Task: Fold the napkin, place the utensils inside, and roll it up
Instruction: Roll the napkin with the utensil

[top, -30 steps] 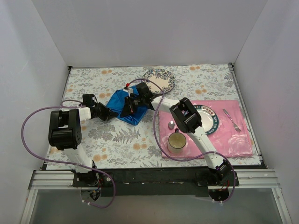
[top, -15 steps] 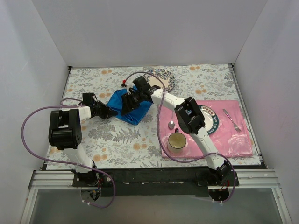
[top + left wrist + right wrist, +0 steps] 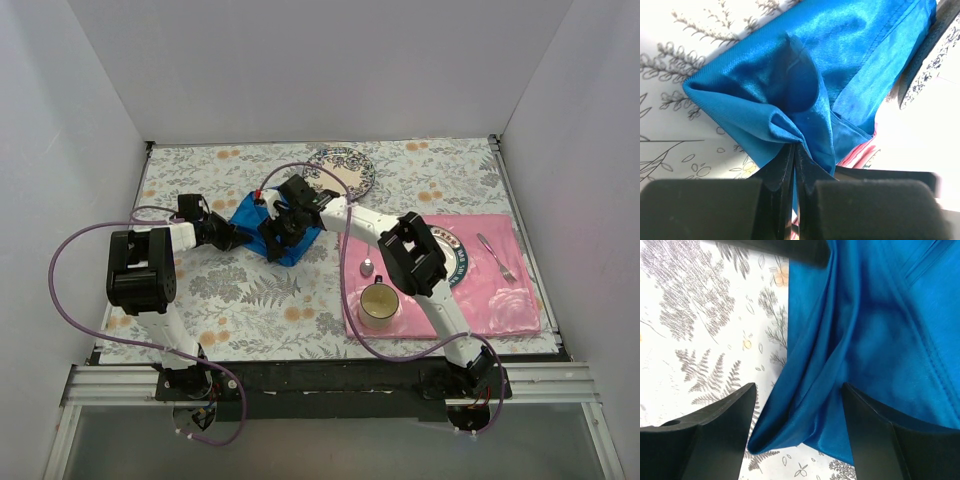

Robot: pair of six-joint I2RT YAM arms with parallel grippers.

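Closest to the arm bases, on the right side, a pale mug (image 3: pixel 378 303) stands on the near-left corner of the pink placemat (image 3: pixel 500 305). Just beyond the mug, the small silver spoon (image 3: pixel 367 266) lies at the placemat's left edge. Over to the right, the fork (image 3: pixel 497 256) lies on the same mat, well apart from the spoon. A dark-rimmed plate (image 3: pixel 456 262) sits between them, partly hidden under the right arm. Both utensils lie apart from the cloth.

Now out to mid-table, left of the mat, on the floral tablecloth (image 3: pixel 250 290): the napkin (image 3: pixel 248 214), bright blue and spread mostly flat, partly folded, with both arms on it. The left gripper (image 3: pixel 232 238) comes in from the left and it is clenched hard. Its wrist view shows the black fingers (image 3: pixel 865 207) pressed together with a pinched fold of the napkin's edge squeezed between them.

The right gripper (image 3: pixel 276 236) reaches across from the right and it is released. Its fingers (image 3: pixel 715 425) stand wide apart, one on either side of a raised ridge of blue cloth, clamping nothing. Whether the tips brush the fabric, I cannot tell.

Farthest out, just beyond the napkin to the right, sits a blue-and-white patterned plate (image 3: pixel 350 170).
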